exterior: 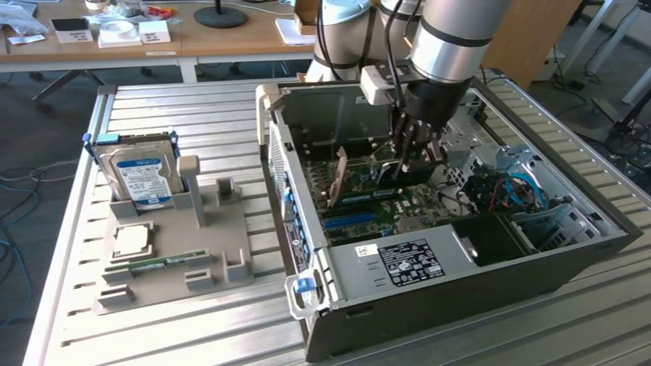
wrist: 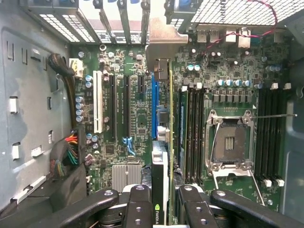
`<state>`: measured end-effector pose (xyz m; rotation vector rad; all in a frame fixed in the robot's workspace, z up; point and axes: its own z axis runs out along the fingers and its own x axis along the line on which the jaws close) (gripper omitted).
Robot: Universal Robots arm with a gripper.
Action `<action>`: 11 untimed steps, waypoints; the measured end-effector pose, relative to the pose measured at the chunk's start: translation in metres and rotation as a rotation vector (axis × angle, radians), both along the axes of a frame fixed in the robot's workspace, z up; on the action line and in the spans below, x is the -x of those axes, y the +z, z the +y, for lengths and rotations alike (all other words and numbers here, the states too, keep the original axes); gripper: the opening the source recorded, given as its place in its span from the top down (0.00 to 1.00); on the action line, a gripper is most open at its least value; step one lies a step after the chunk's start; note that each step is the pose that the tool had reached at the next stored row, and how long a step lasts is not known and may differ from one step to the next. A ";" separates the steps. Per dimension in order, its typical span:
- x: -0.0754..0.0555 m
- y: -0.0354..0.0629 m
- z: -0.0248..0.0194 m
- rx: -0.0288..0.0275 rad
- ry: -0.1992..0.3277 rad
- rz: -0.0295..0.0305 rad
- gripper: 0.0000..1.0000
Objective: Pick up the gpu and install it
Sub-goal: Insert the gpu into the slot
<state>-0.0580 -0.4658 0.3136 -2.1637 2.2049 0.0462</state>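
The gpu [exterior: 392, 177] hangs upright inside the open computer case [exterior: 428, 267], just above the motherboard [exterior: 376, 210]. My gripper [exterior: 412, 156] reaches down into the case and is shut on it. In the wrist view the gpu [wrist: 170, 142] shows edge-on as a thin green board with a black cooler on one side. Its silver bracket [wrist: 159, 47] points toward the rear slot openings. My gripper [wrist: 164, 209] clamps it, with a finger [wrist: 137, 204] on each face. The card's edge runs along the blue expansion slot [wrist: 154, 99]; I cannot tell whether it touches the slot.
A grey fixture [exterior: 173, 252] on the exterior view's left holds a blue-labelled hard drive [exterior: 142, 171], a CPU [exterior: 133, 240] and a RAM stick [exterior: 158, 263]. Case walls, cables [exterior: 508, 191] and the CPU socket [wrist: 230, 145] surround the card closely.
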 end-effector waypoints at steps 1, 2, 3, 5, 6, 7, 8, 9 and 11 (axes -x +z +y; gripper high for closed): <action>0.004 -0.0003 0.0000 -0.0003 0.000 -0.0001 0.74; 0.007 -0.0004 0.0000 -0.0002 0.000 0.0000 0.74; 0.007 -0.0003 0.0000 -0.0002 0.000 0.0000 0.74; 0.007 -0.0003 0.0000 -0.0001 0.000 0.0000 0.74; 0.007 -0.0004 0.0000 0.0000 0.000 0.0000 0.74; 0.007 -0.0012 0.0000 -0.0002 0.000 0.0000 0.74; 0.007 -0.0021 0.0000 -0.0002 0.000 -0.0001 0.74; 0.008 -0.0029 0.0000 -0.0001 0.000 0.0000 0.74; 0.008 -0.0041 0.0000 -0.0001 0.000 0.0000 0.74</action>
